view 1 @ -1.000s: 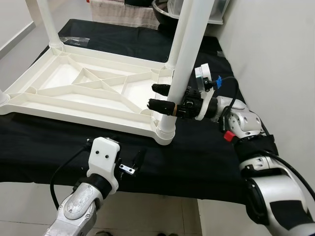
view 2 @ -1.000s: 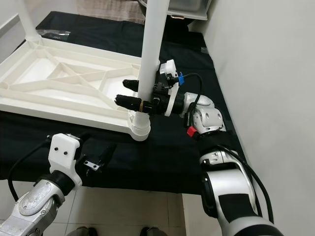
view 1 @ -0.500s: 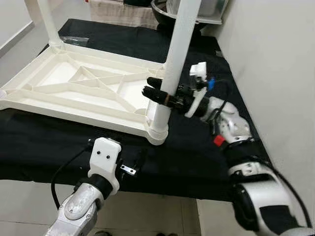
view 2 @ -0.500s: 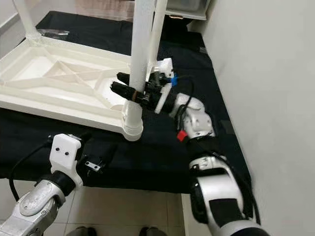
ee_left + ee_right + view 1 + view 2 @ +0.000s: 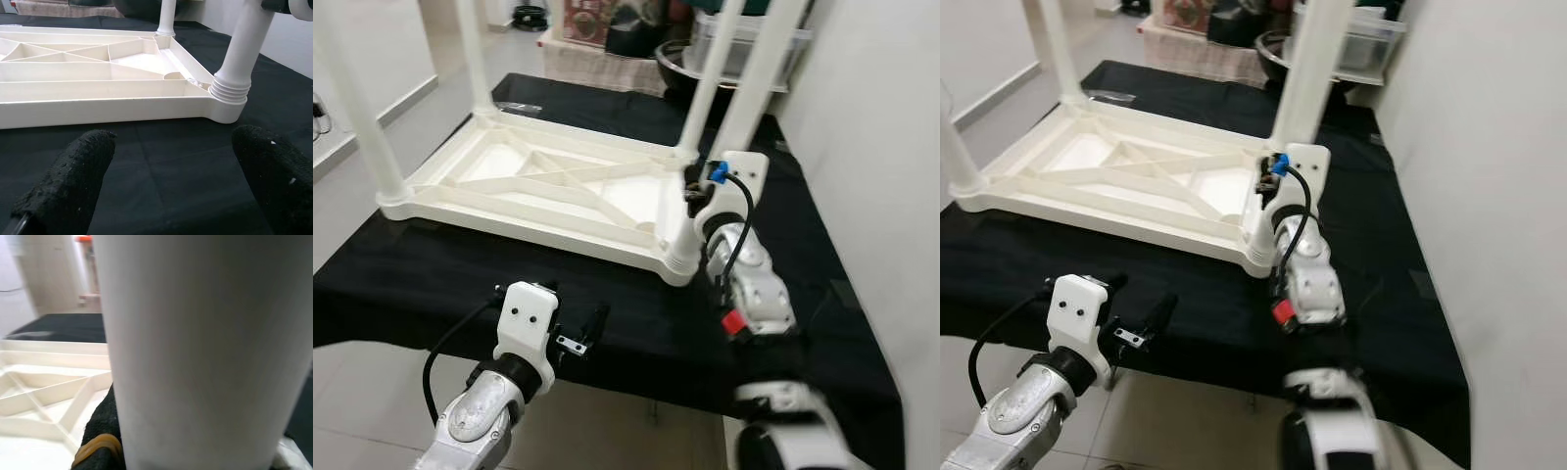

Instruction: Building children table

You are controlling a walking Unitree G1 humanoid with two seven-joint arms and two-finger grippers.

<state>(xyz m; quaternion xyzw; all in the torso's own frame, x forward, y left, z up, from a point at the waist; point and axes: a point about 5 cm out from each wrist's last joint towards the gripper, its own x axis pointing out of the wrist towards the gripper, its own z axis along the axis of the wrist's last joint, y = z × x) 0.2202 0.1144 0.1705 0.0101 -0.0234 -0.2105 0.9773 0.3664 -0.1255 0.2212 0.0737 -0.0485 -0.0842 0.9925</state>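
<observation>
Now the right tool [image 5: 693,196] grips the table leg [image 5: 732,117].

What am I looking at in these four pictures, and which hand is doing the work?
A two-armed humanoid robot. The two wide pictures come from its head cameras, the two close ones from cameras on its wrists. An upside-down white plastic table lies on a black cloth, legs pointing up. The right hand is at the near corner leg; its wrist camera sees that leg pressed close against a black finger. The left hand hovers open over the cloth, holding nothing.
</observation>
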